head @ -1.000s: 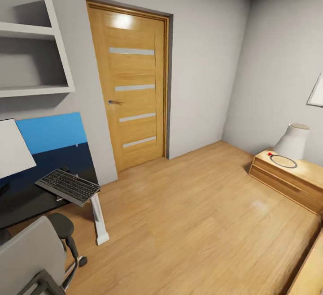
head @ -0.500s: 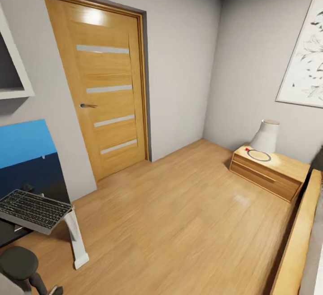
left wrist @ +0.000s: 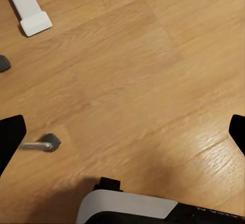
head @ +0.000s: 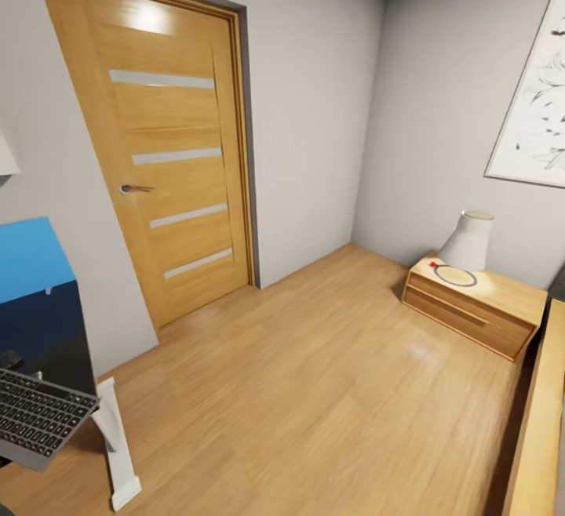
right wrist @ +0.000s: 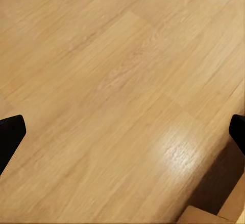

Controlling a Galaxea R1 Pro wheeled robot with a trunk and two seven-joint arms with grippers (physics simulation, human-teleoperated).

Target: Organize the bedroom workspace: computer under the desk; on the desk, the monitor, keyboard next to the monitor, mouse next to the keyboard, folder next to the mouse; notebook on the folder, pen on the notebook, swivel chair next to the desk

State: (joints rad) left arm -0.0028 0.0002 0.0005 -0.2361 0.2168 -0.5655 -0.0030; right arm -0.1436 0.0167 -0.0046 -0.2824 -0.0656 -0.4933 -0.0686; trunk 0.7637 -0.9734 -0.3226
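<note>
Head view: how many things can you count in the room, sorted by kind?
Doors: 1, the wooden door
Keyboards: 1, the keyboard
Lamps: 1, the lamp
Nightstands: 1, the nightstand
Wall pictures: 1, the picture
Total: 5

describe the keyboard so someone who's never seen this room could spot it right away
Start at the tall wooden door with pale horizontal strips and look down to the head view's lower left corner, where a black desk stands on a white leg. The flat grey rectangular keyboard with dark keys lies at that desk's end, overhanging the leg. Its grid of keys sets it apart from the plain worktop.
</note>
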